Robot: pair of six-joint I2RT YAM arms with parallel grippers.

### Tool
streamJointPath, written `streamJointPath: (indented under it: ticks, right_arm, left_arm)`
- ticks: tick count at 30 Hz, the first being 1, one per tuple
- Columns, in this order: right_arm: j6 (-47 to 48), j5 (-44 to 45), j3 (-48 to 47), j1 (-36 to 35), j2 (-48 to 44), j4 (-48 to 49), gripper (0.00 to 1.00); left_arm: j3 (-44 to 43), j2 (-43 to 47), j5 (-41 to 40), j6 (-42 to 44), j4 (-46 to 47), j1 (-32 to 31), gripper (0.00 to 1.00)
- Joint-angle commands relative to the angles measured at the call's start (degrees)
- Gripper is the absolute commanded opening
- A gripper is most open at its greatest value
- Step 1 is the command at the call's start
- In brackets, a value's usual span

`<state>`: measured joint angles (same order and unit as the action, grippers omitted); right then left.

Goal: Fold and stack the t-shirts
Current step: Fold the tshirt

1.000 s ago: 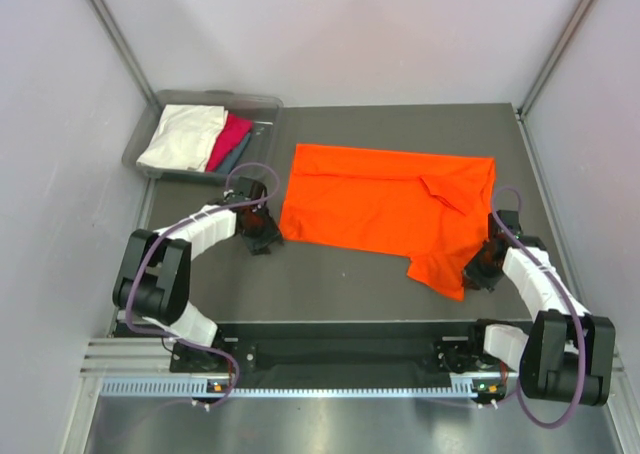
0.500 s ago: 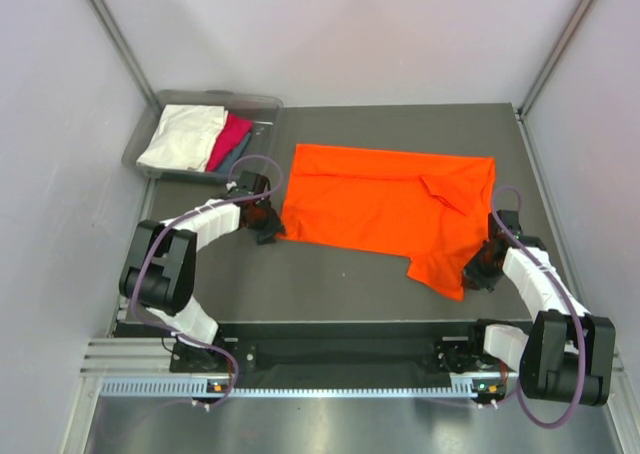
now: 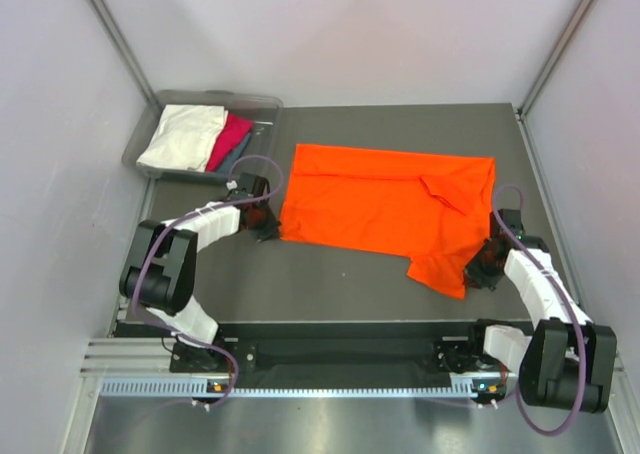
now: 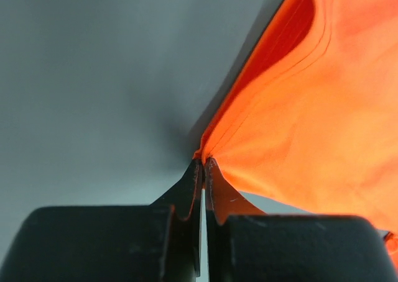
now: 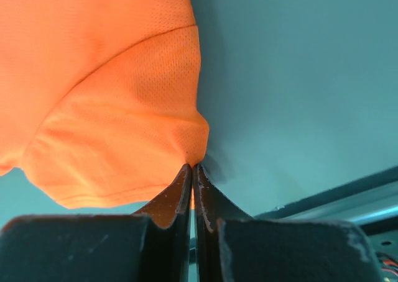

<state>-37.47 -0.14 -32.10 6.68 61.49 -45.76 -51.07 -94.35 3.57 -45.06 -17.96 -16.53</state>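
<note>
The orange t-shirt point(image 3: 385, 209) lies spread flat on the dark table point(image 3: 340, 284), just right of the grey bin point(image 3: 220, 95). The left gripper point(image 3: 268, 226), just in front of the bin's right end, is clenched on the shirt's front left corner (cloth bunched at the tips). The right gripper point(image 3: 482, 264), well apart from the bin, pinches the sleeve end. A cream-white t-shirt point(image 3: 182, 136), a magenta-pink t-shirt point(image 3: 230, 137) and a teal-grey t-shirt point(image 3: 236, 157) lie inside the bin.

1. White shell segments and black joint housings make up the left arm point(image 3: 205, 220).
2. The right arm point(image 3: 535, 279) matches it, white over black.
3. A thin purple cable point(image 3: 260, 158) loops along each.
4. The left gripper point(image 4: 203, 164) and right gripper point(image 5: 191, 168) have matte black, tapering fingers.
</note>
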Motion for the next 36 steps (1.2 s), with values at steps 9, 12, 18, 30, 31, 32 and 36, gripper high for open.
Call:
streamJointPath:
  ticks: [9, 12, 18, 30, 31, 32, 36]
  right_arm:
    - [4.4, 2.8, -7.9, 0.6, -6.3, -5.8, 0.00]
    - [6.2, 3.2, -10.3, 1.1, -4.6, -4.8, 0.00]
    - [9.6, 3.0, -21.1, 3.5, 6.2, 1.7, 0.00]
    - [13.5, -4.6, -47.7, 3.6, 29.9, 7.1, 0.00]
    - [13.6, -5.3, -48.7, 3.6, 30.8, 7.3, 0.00]
    - [13.6, -6.0, -49.5, 3.6, 32.8, 7.4, 0.00]
    - [14.3, -9.1, -53.2, 3.6, 36.5, 7.5, 0.00]
  left_arm:
    - [4.1, 8.2, 0.6, 0.7, -5.1, -1.9, 0.00]
    - [0.7, 6.3, 0.4, 1.5, -6.7, -2.1, 0.00]
    - [-9.8, -0.1, -1.2, 3.2, -9.6, -3.1, 0.00]
    - [-33.4, -15.0, -6.2, 4.0, -18.4, -2.6, 0.00]
    - [-34.5, -15.9, -6.6, 3.9, -18.7, -2.3, 0.00]
    - [-35.6, -16.6, -6.7, 3.8, -19.0, -2.1, 0.00]
    - [-40.2, -20.9, -6.7, 3.5, -19.7, -1.6, 0.00]
